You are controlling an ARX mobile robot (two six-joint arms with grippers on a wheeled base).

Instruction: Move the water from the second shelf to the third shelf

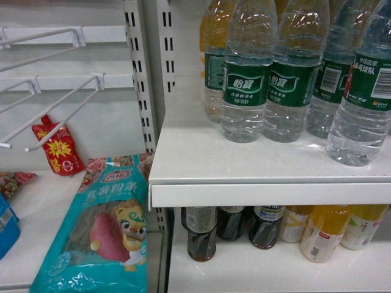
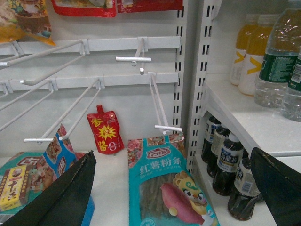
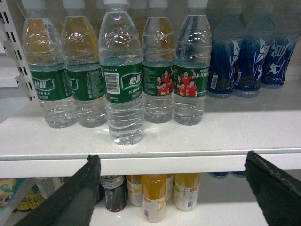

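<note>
Several clear water bottles with dark green labels stand in a row on the upper white shelf (image 3: 225,136). One water bottle (image 3: 123,84), with a white barcode on its label, stands forward of the row, closest to the shelf's front edge; it is the rightmost bottle (image 1: 365,91) in the head view. My right gripper (image 3: 172,155) is open, level with the shelf's front lip, below and in front of that bottle, with nothing between its fingers. My left gripper (image 2: 174,153) is open and empty, over the left bay's lower board. Neither gripper shows in the head view.
Blue drink bottles (image 3: 249,61) stand right of the water. On the shelf below are dark bottles (image 1: 201,235) and orange juice bottles (image 1: 324,235). The left bay has white wire hooks (image 2: 160,101), a teal noodle packet (image 1: 101,232) and a red pouch (image 2: 104,135). A slotted upright (image 1: 139,79) divides the bays.
</note>
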